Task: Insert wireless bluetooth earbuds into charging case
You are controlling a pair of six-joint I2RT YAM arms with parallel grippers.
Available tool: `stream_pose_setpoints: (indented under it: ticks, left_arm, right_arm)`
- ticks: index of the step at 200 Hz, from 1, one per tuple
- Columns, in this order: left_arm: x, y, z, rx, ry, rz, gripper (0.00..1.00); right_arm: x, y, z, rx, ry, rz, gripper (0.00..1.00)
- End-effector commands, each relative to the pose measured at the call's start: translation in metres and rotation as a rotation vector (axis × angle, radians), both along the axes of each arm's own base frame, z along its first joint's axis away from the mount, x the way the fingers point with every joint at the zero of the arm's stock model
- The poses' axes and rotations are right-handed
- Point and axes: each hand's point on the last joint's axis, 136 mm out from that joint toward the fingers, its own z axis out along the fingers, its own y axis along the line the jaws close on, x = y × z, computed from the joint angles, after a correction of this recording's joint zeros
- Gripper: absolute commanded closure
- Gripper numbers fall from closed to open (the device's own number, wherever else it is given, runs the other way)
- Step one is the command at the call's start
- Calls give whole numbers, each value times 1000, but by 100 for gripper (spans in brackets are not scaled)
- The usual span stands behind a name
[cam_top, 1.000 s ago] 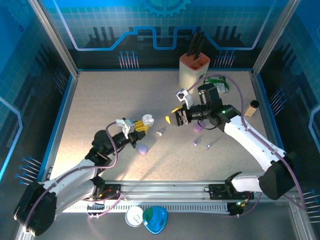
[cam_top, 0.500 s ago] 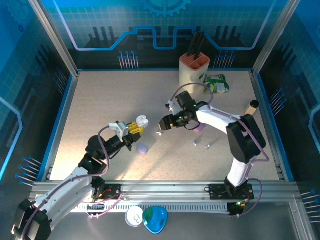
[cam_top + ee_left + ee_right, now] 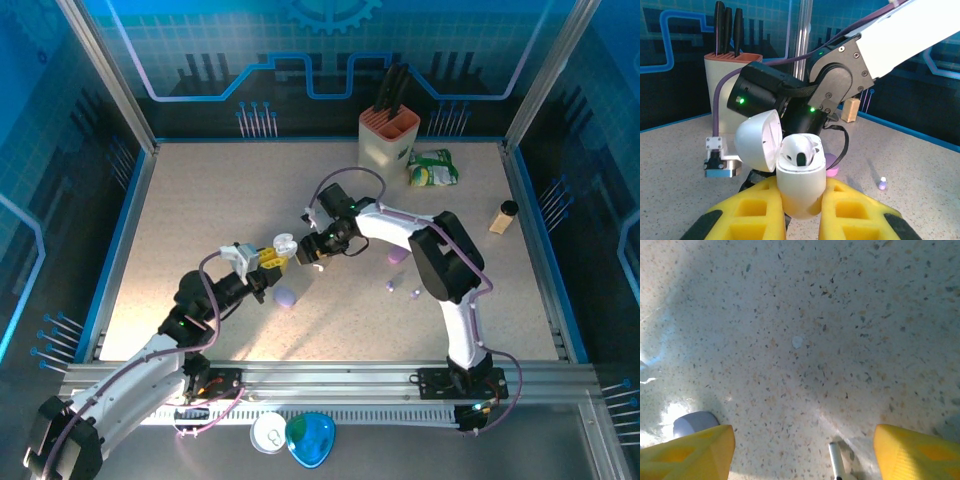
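**Item 1.** Tan knife block with dark-handled knives (image 3: 388, 140), at the far side of the speckled table (image 3: 200, 200); all places below are given from this block

**Item 2.** Left gripper (image 3: 272, 257), well to the near-left of the block. Its yellow fingers (image 3: 747, 210) are pressed onto the base of a white pebble-shaped plastic charging case (image 3: 799, 185). The case is upright, with its hinged lid (image 3: 757, 142) swung open. A white rounded piece (image 3: 799, 148) sits in its mouth

**Item 3.** Right gripper (image 3: 308, 253), near-left of the block, just beside the held case. Its yellow fingers (image 3: 685, 452) are spread wide apart over the table. A thin white stem (image 3: 836, 460), kind unclear, lies between them at the wrist view's lower edge

**Item 4.** Two tiny lilac plastic earbuds (image 3: 390, 287), loose on the table, close together, nearward of the block

**Item 5.** Lilac pebble-shaped case (image 3: 397, 257), between the block and the earbuds. A second lilac case (image 3: 285, 297) lies far near-left of the block

**Item 6.** Green packet (image 3: 432, 168), just right of the block. A small tan bottle with dark cap (image 3: 503, 216) stands farther right
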Motion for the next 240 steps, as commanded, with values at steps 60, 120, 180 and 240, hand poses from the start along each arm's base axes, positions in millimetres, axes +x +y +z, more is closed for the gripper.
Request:
stream_pose_setpoints:
  ticks: [60, 120, 180, 240]
  left_arm:
    - [1, 21, 11, -17, -44, 112, 100]
    - [1, 21, 8, -11, -36, 108, 100]
    - [0, 21, 11, -20, -49, 106, 100]
    - [1, 20, 13, -19, -53, 101, 100]
  right_arm:
    - [-43, 11, -14, -84, 73, 155, 32]
    - [-75, 11, -6, -109, 80, 270, 36]
    - [-95, -7, -1, -176, 81, 334, 47]
    - [-104, -20, 16, -211, 44, 368, 44]
